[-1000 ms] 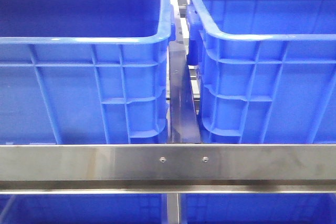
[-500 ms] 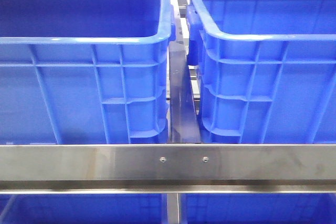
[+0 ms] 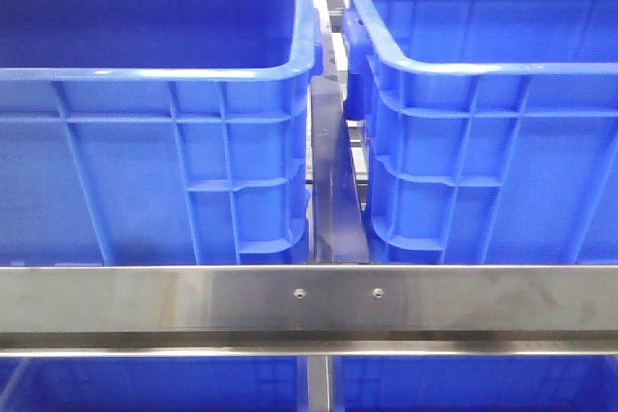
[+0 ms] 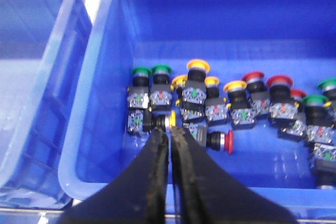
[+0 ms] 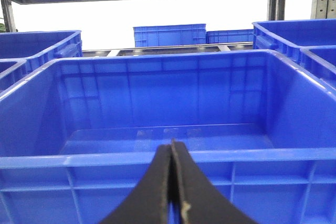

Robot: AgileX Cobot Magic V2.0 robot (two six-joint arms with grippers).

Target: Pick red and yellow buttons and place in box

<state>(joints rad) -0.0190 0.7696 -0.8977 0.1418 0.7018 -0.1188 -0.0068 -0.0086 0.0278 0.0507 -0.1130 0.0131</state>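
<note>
Front view: I see two blue crates (image 3: 154,123) side by side behind a steel rail (image 3: 309,298).
Left gripper (image 4: 170,128): fingers nearly closed, tips at a yellow button (image 4: 172,119) lying in its crate (image 4: 94,129); grasp unclear.
Red button (image 4: 230,141): just beside.
Right gripper (image 5: 172,148): clenched, holding nothing, before the box (image 5: 157,161).
</note>
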